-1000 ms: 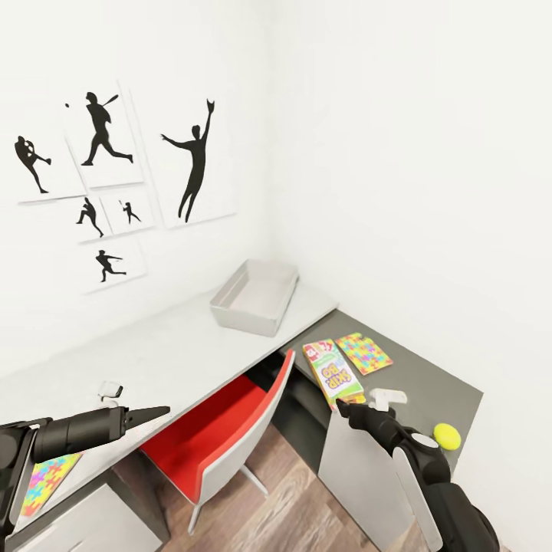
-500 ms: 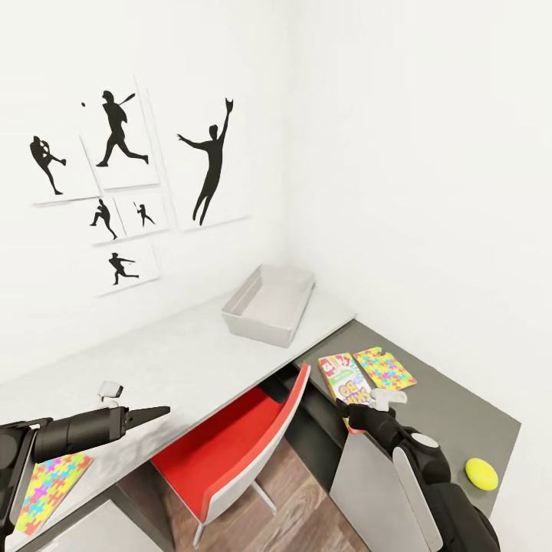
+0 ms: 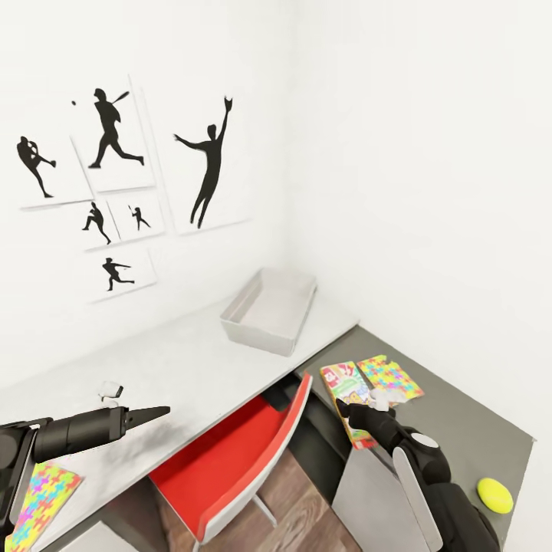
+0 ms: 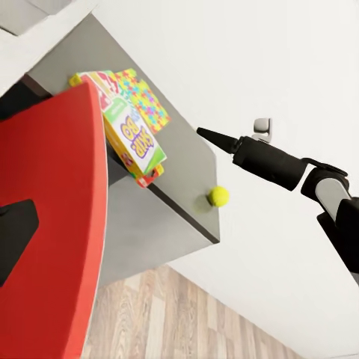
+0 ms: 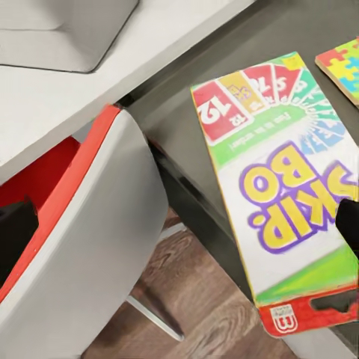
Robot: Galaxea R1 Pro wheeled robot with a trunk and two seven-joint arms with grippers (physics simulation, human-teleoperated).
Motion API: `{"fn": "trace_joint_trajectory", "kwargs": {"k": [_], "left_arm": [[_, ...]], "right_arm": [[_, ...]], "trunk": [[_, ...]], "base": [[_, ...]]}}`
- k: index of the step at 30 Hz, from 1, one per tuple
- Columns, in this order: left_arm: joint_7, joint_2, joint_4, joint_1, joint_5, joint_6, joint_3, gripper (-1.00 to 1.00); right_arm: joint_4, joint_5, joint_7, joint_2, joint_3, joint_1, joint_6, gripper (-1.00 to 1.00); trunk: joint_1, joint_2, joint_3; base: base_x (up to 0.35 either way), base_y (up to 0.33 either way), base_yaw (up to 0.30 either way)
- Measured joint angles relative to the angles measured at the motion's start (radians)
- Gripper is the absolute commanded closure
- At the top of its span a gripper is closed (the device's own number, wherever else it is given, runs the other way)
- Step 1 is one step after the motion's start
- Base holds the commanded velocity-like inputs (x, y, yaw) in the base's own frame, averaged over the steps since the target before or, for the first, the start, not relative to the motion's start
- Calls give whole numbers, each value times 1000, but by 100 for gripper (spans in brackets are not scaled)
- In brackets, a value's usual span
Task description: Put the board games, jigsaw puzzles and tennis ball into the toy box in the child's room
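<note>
White-walled corner, grey desk point(image 3: 176, 360). The right gripper point(image 3: 346, 409) hangs over the SKIP-BO box point(image 3: 349, 389) on the lower dark section, fingers' gap untellable; likely lining up a pick. Left gripper point(image 3: 153, 414) pinched together, idle. Toy box point(image 3: 270, 311) waits well apart.

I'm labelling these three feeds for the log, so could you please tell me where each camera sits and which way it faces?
Head view: on the robot's head, looking down over the desk corner; toy box, left gripper, right gripper.
Left wrist view: near the left gripper, looking across the red chair at the dark cabinet top; right arm shows.
Right wrist view: near the right gripper, facing down on the SKIP-BO box.
Shared: SKIP-BO box, one jigsaw puzzle and chair appear in all three.
</note>
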Motion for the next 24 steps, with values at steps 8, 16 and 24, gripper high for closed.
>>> {"fn": "trace_joint_trajectory", "kwargs": {"k": [8,16,24], "left_arm": [[0,0,0,0,0,0,0,-100],[0,0,0,0,0,0,0,-100],[0,0,0,0,0,0,0,-100]], "right_arm": [[0,0,0,0,0,0,0,-100],[0,0,1,0,0,0,0,-100],[0,0,1,0,0,0,0,-100]], "trunk": [[0,0,0],[0,0,0],[0,0,0]], "base": [[285,0,233],[217,-68,177],[168,-100,15]]}}
